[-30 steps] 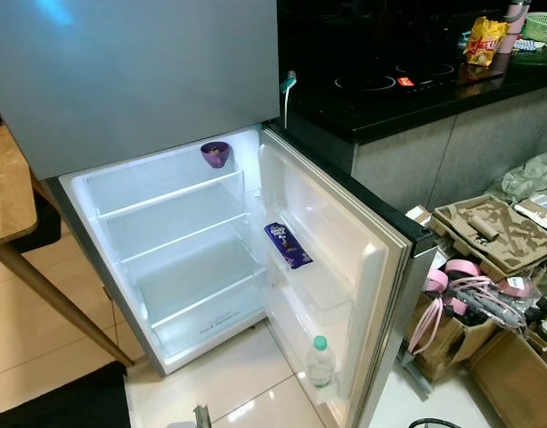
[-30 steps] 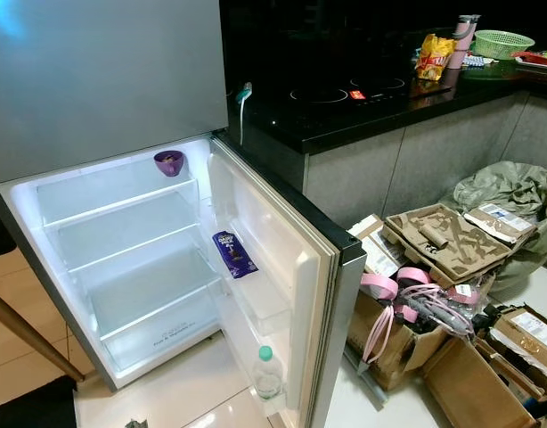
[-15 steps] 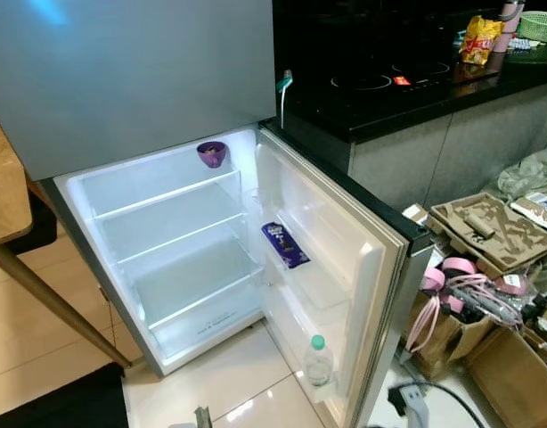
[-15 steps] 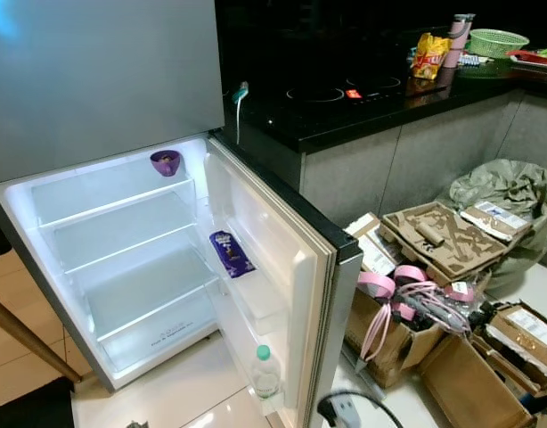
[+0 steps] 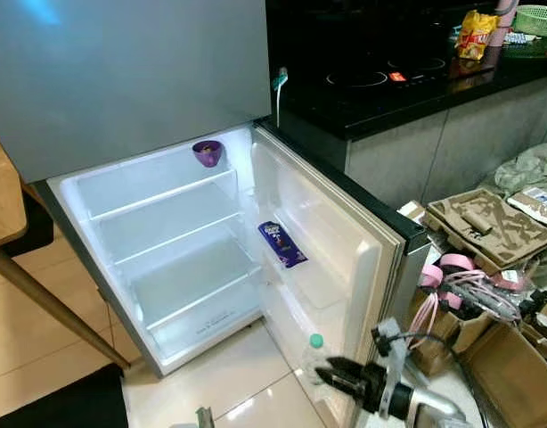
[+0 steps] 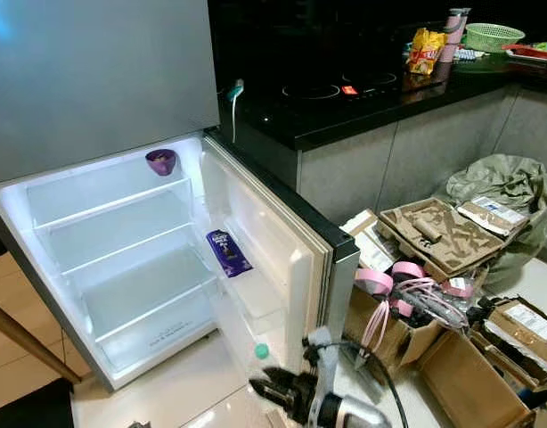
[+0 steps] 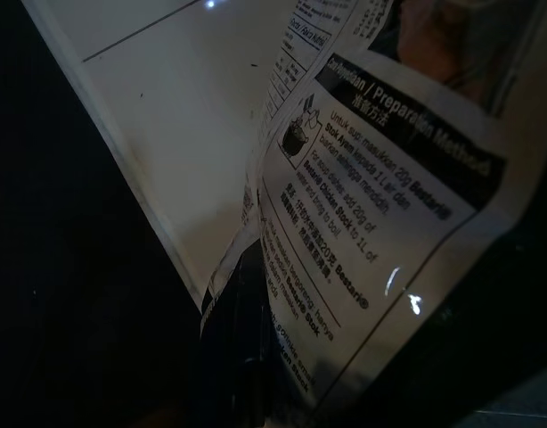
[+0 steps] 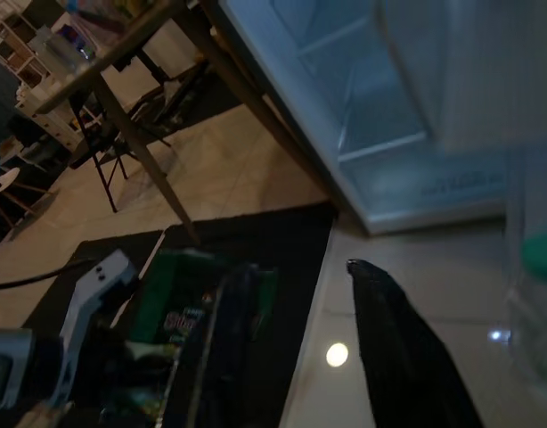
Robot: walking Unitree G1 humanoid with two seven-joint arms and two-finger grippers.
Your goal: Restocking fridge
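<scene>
Two arms are at work before the open fridge point(image 5: 167, 259), whose lit shelves are bare apart from a purple bowl point(image 5: 208, 153) at the back of the top one. On the swung-out door point(image 5: 345, 259), a purple chocolate packet point(image 5: 282, 244) leans in the middle door shelf and a clear water bottle point(image 5: 314, 360) with a green cap stands in the lowest one. Low in the head views, the right gripper point(image 5: 336, 374) reaches toward the foot of the door, just beside the bottle, its fingers point(image 8: 407, 357) spread apart with nothing between them; a black cable loops above its wrist. In the right wrist view the bottle's green cap sits near the fingers, with the tiled floor point(image 8: 247, 178) and the legs of a wooden table point(image 8: 140, 53) beyond. The left wrist view is dark; the left gripper's point(image 7: 247, 374) fingers pinch a printed food packet point(image 7: 380, 214) bearing preparation instructions, over pale floor tiles. Beside the fridge a black surface point(image 6: 363, 89) carries a cooktop, a yellow snack bag point(image 6: 424, 50) and a green basket point(image 6: 491, 36). Cardboard boxes point(image 6: 434, 241) with pink tape rolls crowd the floor to the right.
</scene>
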